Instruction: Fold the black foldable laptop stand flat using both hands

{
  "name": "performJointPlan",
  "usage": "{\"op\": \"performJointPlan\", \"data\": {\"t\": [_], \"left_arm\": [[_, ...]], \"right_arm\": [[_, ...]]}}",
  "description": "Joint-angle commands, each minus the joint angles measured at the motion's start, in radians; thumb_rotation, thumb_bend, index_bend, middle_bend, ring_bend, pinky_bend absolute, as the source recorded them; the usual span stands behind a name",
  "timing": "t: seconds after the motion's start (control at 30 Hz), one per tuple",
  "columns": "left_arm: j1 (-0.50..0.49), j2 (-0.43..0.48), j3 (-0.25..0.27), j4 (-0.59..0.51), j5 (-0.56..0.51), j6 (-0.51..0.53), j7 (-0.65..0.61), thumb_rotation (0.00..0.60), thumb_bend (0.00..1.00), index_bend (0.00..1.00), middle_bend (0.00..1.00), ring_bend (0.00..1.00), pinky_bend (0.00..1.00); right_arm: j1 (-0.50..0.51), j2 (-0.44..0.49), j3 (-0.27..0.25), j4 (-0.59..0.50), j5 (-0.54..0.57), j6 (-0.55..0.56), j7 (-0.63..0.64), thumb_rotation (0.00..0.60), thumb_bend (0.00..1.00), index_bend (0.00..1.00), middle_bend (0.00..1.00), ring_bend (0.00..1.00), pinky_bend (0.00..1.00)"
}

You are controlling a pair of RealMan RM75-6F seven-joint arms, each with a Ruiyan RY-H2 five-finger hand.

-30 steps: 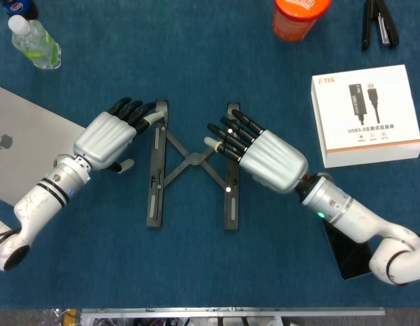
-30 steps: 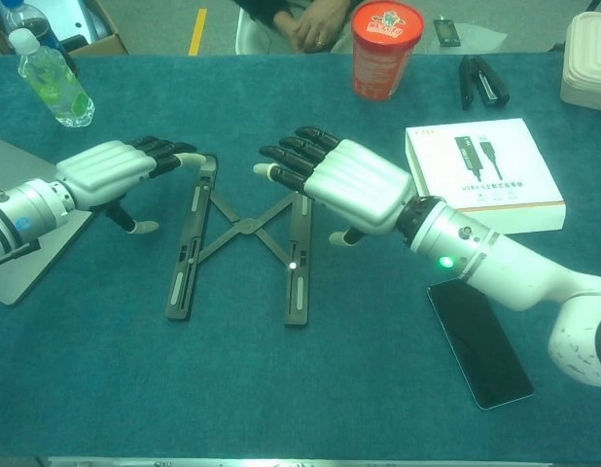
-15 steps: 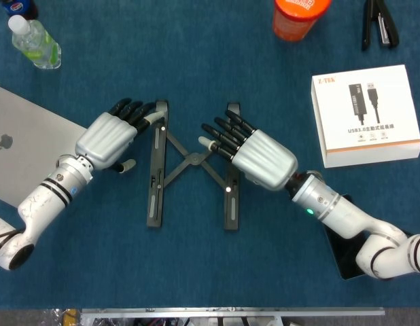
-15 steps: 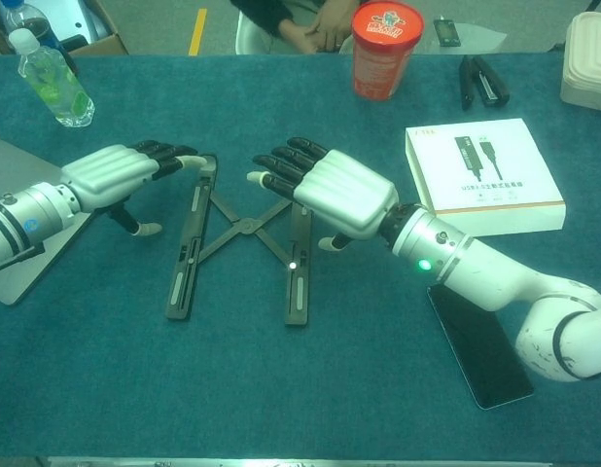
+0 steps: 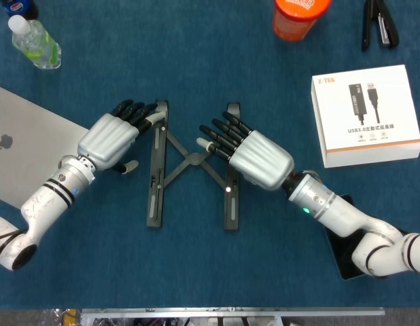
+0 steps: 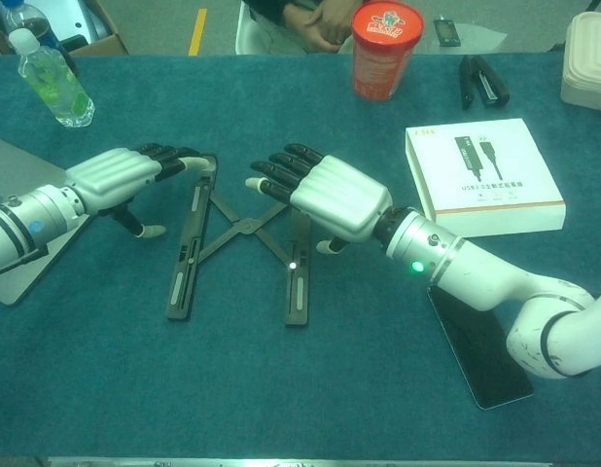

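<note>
One blue cloth-covered table (image 5: 196, 272) fills both views. At the left edge of the head view lies one silver laptop (image 5: 20, 146), closed. At the right sits one white cable box (image 5: 366, 115), with one dark phone (image 6: 478, 342) below it, partly under the right arm. One orange cup (image 6: 383, 49) stands at top centre, one clear water bottle (image 5: 35, 42) at upper left, one black stapler (image 5: 378, 24) at upper right.

The one black laptop stand (image 5: 193, 163) lies in the middle of the frame, still unfolded: two long bars set apart and joined by crossed struts.

Two hands show. The left hand (image 5: 115, 139) lies palm down just left of the stand, its dark fingers (image 5: 138, 112) extended side by side, tips at the top of the left bar; whether they press on it is hard to tell. The right hand (image 5: 254, 153) hangs over the right bar, fingers slightly spread and reaching toward the crossed struts, holding nothing
</note>
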Motion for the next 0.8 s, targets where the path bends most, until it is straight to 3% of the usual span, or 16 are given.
{"op": "performJointPlan", "data": {"t": [0.03, 0.8], "left_arm": [[0.0, -0.002, 0.001, 0.001, -0.001, -0.002, -0.003, 0.6, 0.23, 0.0, 0.0, 0.0, 0.01], [-0.007, 0.001, 0.002, -0.023, -0.004, -0.006, -0.022, 0.6, 0.23, 0.0, 0.0, 0.0, 0.01]], "right_arm": [[0.005, -0.009, 0.002, 0.012, 0.001, -0.001, 0.001, 0.6, 0.0, 0.0, 0.0, 0.0, 0.06], [0.025, -0.083, 0.015, 0.097, 0.012, 0.003, -0.006, 0.6, 0.0, 0.0, 0.0, 0.0, 0.06]]}}
